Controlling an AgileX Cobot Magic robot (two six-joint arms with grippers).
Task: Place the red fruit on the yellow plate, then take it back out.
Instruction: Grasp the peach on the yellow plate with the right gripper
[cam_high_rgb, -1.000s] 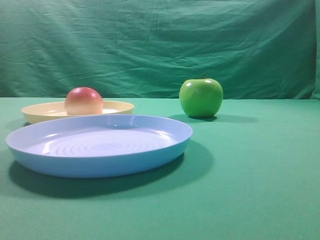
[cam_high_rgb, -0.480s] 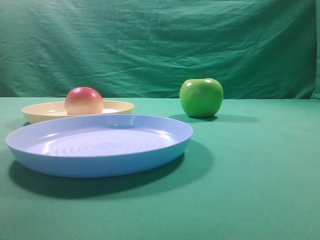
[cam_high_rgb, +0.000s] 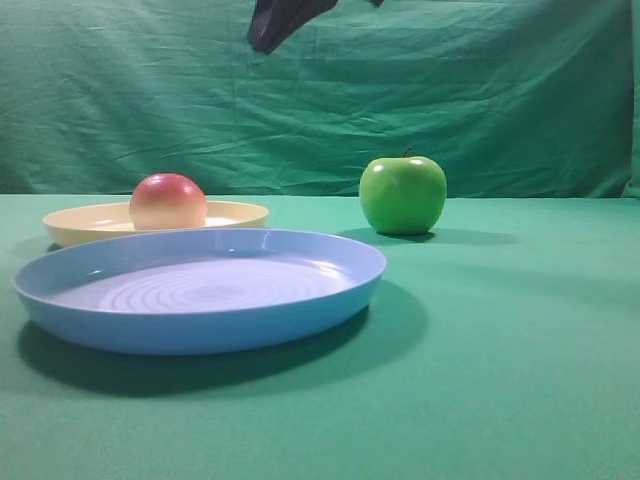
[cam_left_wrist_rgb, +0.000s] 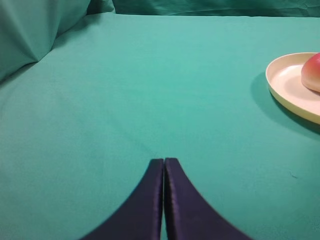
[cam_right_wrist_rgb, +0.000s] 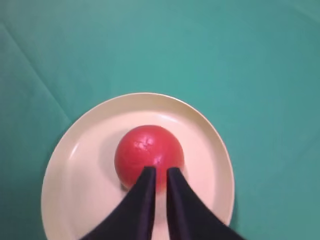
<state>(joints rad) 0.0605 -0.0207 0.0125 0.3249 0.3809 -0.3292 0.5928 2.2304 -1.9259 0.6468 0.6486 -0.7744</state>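
The red fruit (cam_high_rgb: 167, 200) rests on the yellow plate (cam_high_rgb: 240, 213) at the back left, and nothing touches it. My right gripper (cam_high_rgb: 275, 22) shows as a dark tip at the top edge, high above and right of the fruit. In the right wrist view the right gripper (cam_right_wrist_rgb: 160, 170) looks straight down on the red fruit (cam_right_wrist_rgb: 149, 150) in the middle of the yellow plate (cam_right_wrist_rgb: 75, 165); a narrow gap parts its fingers and nothing is between them. My left gripper (cam_left_wrist_rgb: 164, 160) is shut over bare cloth, with the yellow plate (cam_left_wrist_rgb: 285, 85) and red fruit (cam_left_wrist_rgb: 312, 70) far to its right.
A larger light blue plate (cam_high_rgb: 200, 330) lies in front of the yellow one. A shiny green apple (cam_high_rgb: 402, 195) stands on the cloth right of centre. Green cloth covers the table and hangs as a backdrop behind.
The right gripper's dark tip has come into view at the top edge of the exterior view. The fruit, both plates and the apple have not moved.
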